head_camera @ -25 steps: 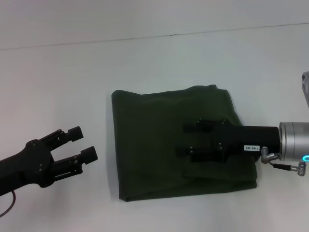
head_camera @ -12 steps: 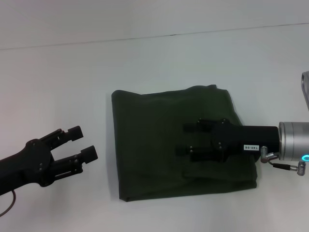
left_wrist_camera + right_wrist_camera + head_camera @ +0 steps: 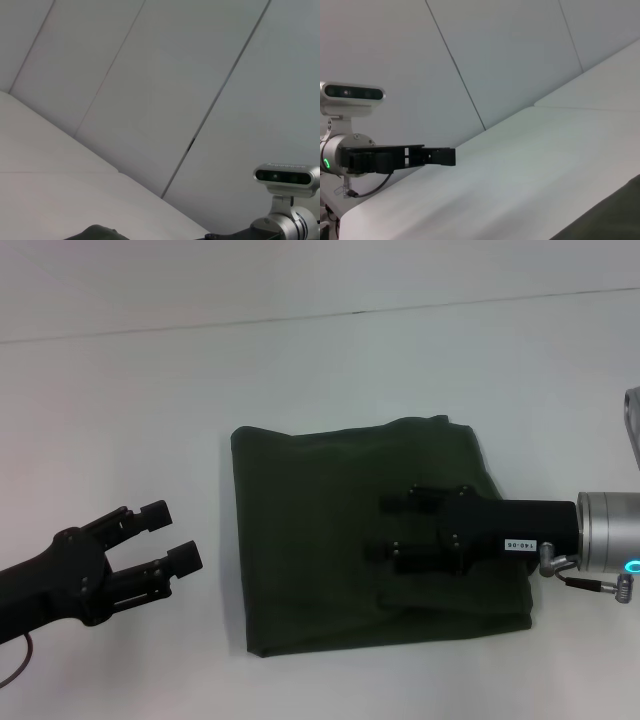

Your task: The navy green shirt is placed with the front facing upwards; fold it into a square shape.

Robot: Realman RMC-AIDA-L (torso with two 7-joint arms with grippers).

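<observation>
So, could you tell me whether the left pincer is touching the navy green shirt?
Apart. The head view shows the left pincer open over bare table, with clear white surface between it and the navy green shirt.

The right gripper lies over the folded navy green shirt and hides a strip of cloth toward the shirt's right edge; whether its fingers touch the cloth cannot be told; no lettering shows on the shirt, only plain green; the left gripper's arm is cut off at the head view's lower left corner; the left wrist view shows only a sliver of the shirt at its border; the right wrist view catches just one dark corner of it.
</observation>
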